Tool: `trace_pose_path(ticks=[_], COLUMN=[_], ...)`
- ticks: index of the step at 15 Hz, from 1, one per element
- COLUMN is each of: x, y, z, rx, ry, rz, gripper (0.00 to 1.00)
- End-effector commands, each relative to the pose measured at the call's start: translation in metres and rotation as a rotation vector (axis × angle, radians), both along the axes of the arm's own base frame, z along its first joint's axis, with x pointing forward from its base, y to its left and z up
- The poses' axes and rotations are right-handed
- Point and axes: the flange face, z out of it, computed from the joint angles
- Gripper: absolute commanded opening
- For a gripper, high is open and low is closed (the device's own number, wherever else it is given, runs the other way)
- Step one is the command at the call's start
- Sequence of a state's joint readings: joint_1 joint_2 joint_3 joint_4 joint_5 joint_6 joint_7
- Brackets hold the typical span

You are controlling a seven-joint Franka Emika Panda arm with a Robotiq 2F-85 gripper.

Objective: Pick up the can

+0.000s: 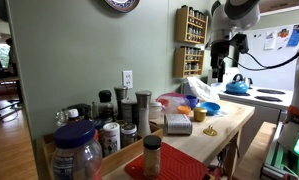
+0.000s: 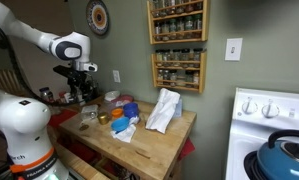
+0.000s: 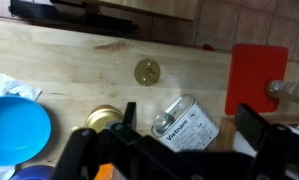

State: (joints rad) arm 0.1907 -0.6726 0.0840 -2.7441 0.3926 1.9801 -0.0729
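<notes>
Tool [image 2: 82, 92] hangs high with jaws wide (nothing held), above the can [image 3: 186, 122] on the bench [image 3: 69, 60], probably aligning for descent.

High-arched arm [image 2: 29, 35], wrist bent downward; tool [image 2: 81, 92] hangs pointing down, jaws spread wide.
</notes>
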Motion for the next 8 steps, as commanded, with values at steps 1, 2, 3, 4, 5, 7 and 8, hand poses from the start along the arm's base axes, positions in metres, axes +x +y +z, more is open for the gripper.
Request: trace_pose_path(ticks=[1, 2, 3, 4, 5, 7, 8], x=[0.012, 0.017, 0.023, 0.029, 0.034, 0.044, 0.049], y=[0.036, 0.045, 0.052, 0.058, 0.062, 0.067, 0.066], z=[-0.017, -0.024, -0.029, -0.036, -0.043, -0.063, -0.073], rx=[0.062, 0.066, 0.081, 0.094, 0.096, 0.083, 0.067], ry=[0.019, 0.0, -0.022, -0.045, -0.066, -0.09, -0.102], rz=[-0.198, -0.257, -0.315, -0.369, -0.426, -0.539, -0.591], gripper=[1.0, 1.0, 1.0, 1.0, 1.0, 1.0, 1.0])
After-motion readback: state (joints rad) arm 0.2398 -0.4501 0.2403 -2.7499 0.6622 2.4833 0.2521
